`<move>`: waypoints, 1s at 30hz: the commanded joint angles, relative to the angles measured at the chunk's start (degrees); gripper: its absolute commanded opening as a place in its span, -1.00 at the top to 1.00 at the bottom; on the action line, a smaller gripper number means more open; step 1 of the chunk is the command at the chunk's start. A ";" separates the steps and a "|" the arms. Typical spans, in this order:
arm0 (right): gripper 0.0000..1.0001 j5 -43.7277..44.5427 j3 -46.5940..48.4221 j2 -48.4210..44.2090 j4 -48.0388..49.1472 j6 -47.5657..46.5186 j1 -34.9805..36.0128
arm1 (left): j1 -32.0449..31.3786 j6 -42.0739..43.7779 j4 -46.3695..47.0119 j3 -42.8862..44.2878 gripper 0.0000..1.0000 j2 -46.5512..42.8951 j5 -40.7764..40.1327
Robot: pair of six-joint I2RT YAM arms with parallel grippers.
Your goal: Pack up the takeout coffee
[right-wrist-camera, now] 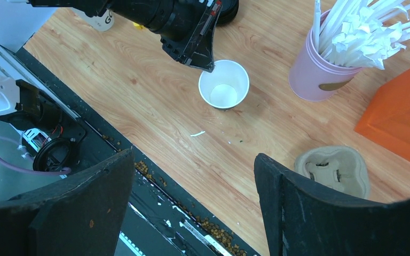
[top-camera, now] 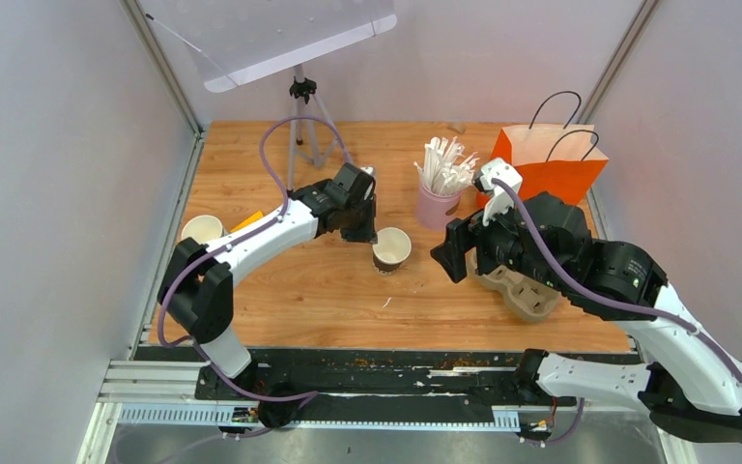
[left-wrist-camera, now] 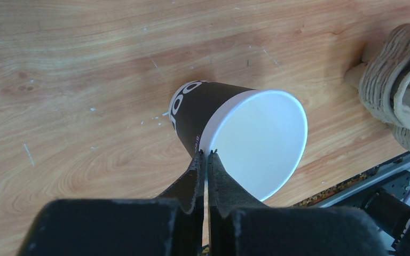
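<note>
The wooden surface (top-camera: 309, 300) fills the top view, and at its far right stands the orange bag (top-camera: 551, 174). The right wrist catches only a corner of that bag. Next, the pulp tray (right-wrist-camera: 333, 170): half hidden under the right arm from above, plain to the right wrist. The pink cup (top-camera: 437, 206) of white straws (top-camera: 449, 159) sits just left of the bag. Mid-surface stands the dark paper cup (top-camera: 391, 248), upright and open-topped. A second cup (top-camera: 202, 229), white, sits at the left edge. The left wrist shows the left end effector (left-wrist-camera: 206, 156) pinched on the dark cup's rim, one finger outside, one inside. The right end effector (right-wrist-camera: 193, 157) hovers, fingers spread wide, holding nothing.
</note>
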 commanded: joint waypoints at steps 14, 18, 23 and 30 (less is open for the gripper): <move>-0.64 0.07 1.57 -1.75 0.35 -0.08 -0.13 | -0.27 10.78 -14.08 15.65 0.17 2.03 -16.26; -0.64 0.57 2.73 -2.30 0.06 -0.65 -0.10 | 0.13 16.39 -17.74 19.57 0.17 5.44 -25.02; -0.63 3.33 3.06 -1.40 1.68 0.08 -0.10 | 3.39 24.92 -14.86 21.37 0.17 10.31 -23.44; -0.61 4.18 3.98 0.29 0.95 2.84 -0.10 | 7.77 32.00 -13.62 30.75 0.18 19.67 -20.45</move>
